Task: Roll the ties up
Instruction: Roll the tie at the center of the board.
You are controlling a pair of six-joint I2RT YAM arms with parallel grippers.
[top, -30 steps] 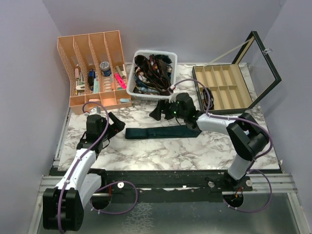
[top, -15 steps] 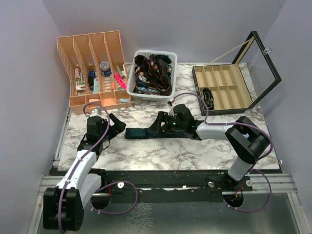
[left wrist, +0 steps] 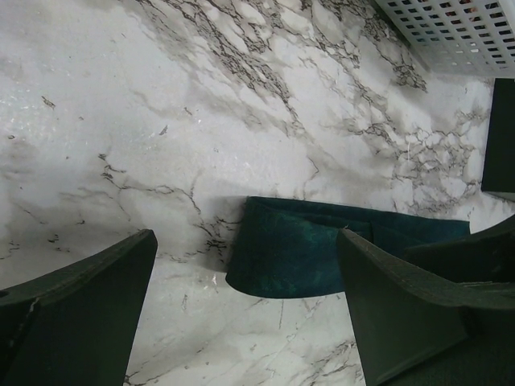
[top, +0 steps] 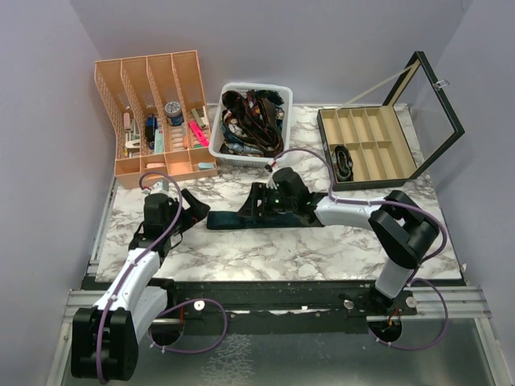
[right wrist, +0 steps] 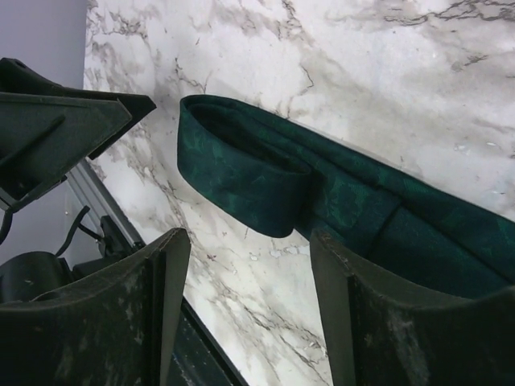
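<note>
Marble-patterned tabletop (top: 265,257). Flat dark teal fabric necktie (right wrist: 265,177) lies limp; looks light, soft, likely to unroll. Left gripper (left wrist: 245,241), right gripper (right wrist: 249,235) both spread, empty. Best pinched at folded end.

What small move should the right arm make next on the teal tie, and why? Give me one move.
Probably lower the right end effector and close it on the folded end of the teal tie. It is open and straddles that fold without gripping it, while the left end effector is open beside the same end, so nothing holds the fabric yet.
</note>
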